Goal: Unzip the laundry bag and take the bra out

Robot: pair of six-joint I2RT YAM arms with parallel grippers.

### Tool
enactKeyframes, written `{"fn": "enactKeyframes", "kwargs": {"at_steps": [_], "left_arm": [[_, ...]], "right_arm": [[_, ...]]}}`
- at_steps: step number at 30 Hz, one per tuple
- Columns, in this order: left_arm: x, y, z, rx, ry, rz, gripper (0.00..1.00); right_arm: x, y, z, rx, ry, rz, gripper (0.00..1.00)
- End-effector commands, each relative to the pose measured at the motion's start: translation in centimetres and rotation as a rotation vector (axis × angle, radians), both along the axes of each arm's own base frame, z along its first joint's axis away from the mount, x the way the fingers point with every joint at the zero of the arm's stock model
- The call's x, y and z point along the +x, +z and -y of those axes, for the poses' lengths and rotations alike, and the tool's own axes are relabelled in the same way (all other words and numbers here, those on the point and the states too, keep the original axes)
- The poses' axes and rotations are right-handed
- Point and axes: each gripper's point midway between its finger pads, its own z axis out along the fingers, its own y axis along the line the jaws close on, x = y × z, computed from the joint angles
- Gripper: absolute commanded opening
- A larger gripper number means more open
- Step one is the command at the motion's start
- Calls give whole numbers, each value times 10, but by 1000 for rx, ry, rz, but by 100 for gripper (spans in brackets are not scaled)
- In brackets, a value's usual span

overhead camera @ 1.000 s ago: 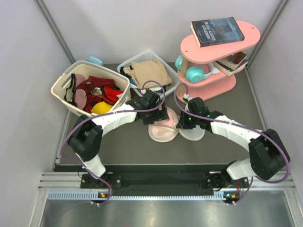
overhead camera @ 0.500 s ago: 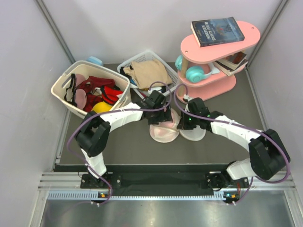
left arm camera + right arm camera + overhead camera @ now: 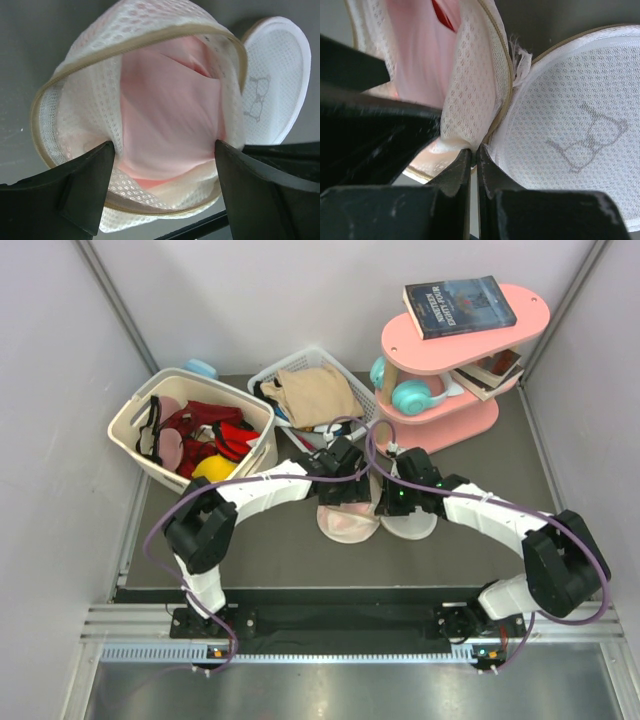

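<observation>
Opened laundry bag (image 3: 75, 100); right gripper (image 3: 474, 160) clenched on its rim; left gripper (image 3: 164, 155) spread wide astride the pink bra (image 3: 170, 100) inside it; closing could pinch its mesh too, lifting both together.

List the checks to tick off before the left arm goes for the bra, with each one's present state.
1. Round cream-pink mesh laundry bag unzipped, its opening facing the left wrist camera: ok.
2. Light pink soft bra exposed inside the opening: ok.
3. Right gripper pinched on the bag's rim to hold it: ok.
4. Left gripper open, one finger on each side of the bra: ok.
5. Left fingers inside the mesh wall rather than around it, so closing takes the bra alone: cannot tell.
6. Bra free of the mesh, nothing snagged: cannot tell.
</observation>
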Motion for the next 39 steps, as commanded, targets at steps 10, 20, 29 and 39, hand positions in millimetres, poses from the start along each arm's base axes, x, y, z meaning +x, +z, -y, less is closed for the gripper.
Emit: {"fn": "enactKeyframes", "kwargs": {"at_steps": [10, 20, 29, 39], "left_arm": [[-8, 61, 8, -54, 24, 126, 77], [6, 33, 5, 37, 24, 112, 74], [19, 15, 1, 79, 45, 109, 70], [11, -11, 8, 79, 4, 48, 72]], "right_arm": [[18, 16, -9, 39, 2, 58, 0], [17, 17, -7, 37, -2, 57, 0], [18, 19, -7, 37, 0, 60, 0], [19, 20, -7, 33, 0, 65, 0]]}}
